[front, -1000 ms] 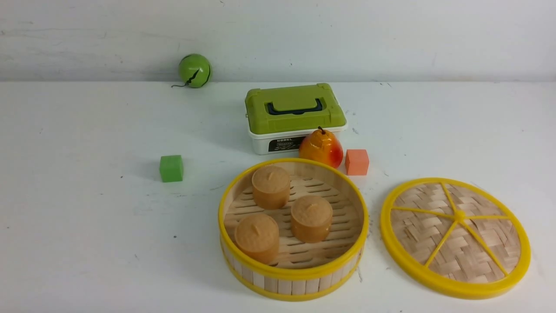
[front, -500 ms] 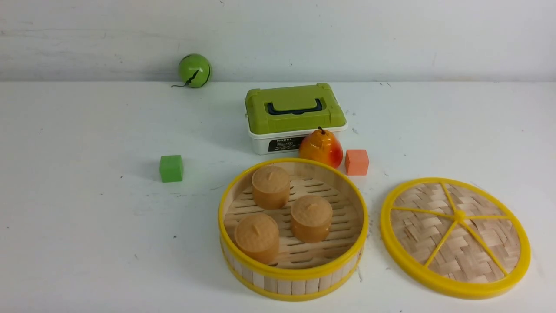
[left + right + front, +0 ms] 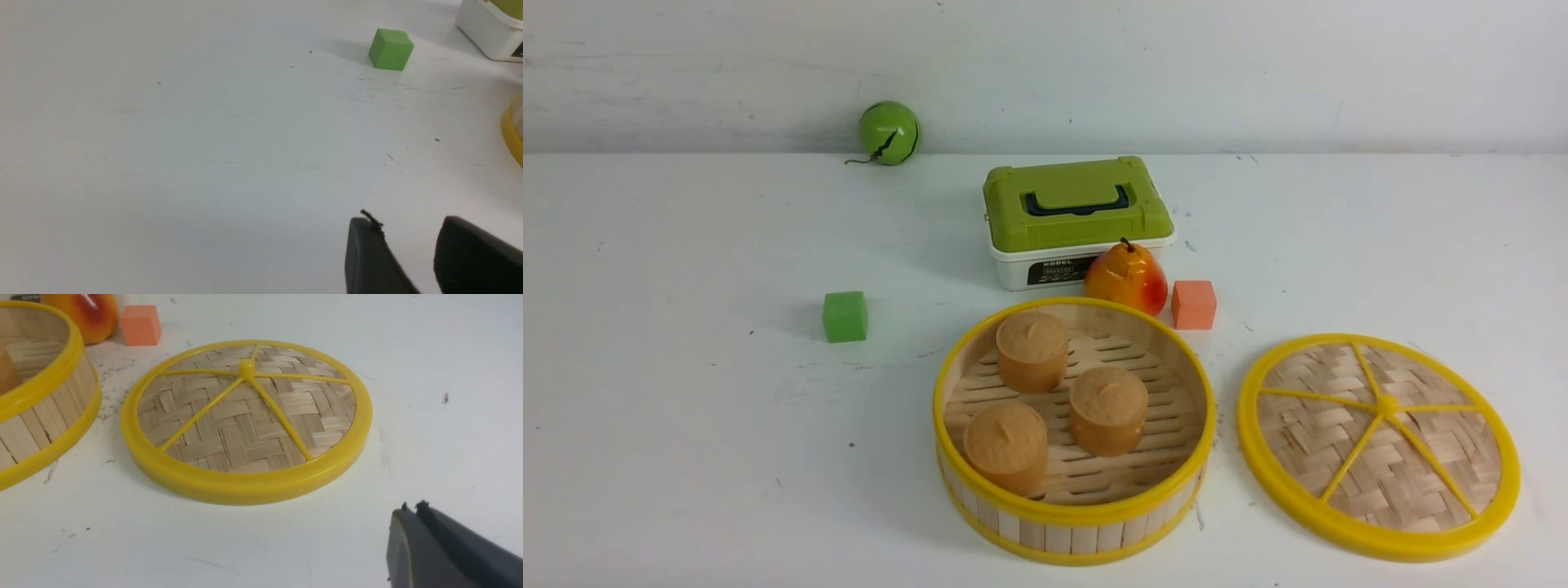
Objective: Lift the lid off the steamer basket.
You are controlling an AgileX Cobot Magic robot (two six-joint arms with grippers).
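White tabletop (image 3: 686, 457) against a pale wall fills your view, with neither arm showing from the front. Start at your right gripper (image 3: 410, 508): its dark jaws are pressed together on nothing, low over bare table just near of the lid (image 3: 246, 420). Your left gripper (image 3: 404, 228) has its jaws parted with a clear gap, also holding nothing, hanging over bare table well left of the steamer basket (image 3: 1074, 510). Moving outward, the lid (image 3: 1379, 445) lies flat on the table to the right of the basket, close beside it but apart, so the basket stands open and the job looks done. Should you need to take the lid again, judge it light and fairly stiff: the woven bamboo panel may flex and the smooth yellow plastic may slip, so the thick rim, or failing that the small centre knob (image 3: 246, 368), looks the likeliest hold. Count one lid, one basket and three brown cylindrical buns (image 3: 1032, 351) standing upright on the slatted floor inside. Beyond the basket's far rim sit one pear (image 3: 1126, 278) and one orange cube (image 3: 1193, 305) just right of it, with one white box with a green top (image 3: 1078, 220) behind them. One green cube (image 3: 845, 316) sits well left, and one green ball (image 3: 889, 132) rests by the far wall.
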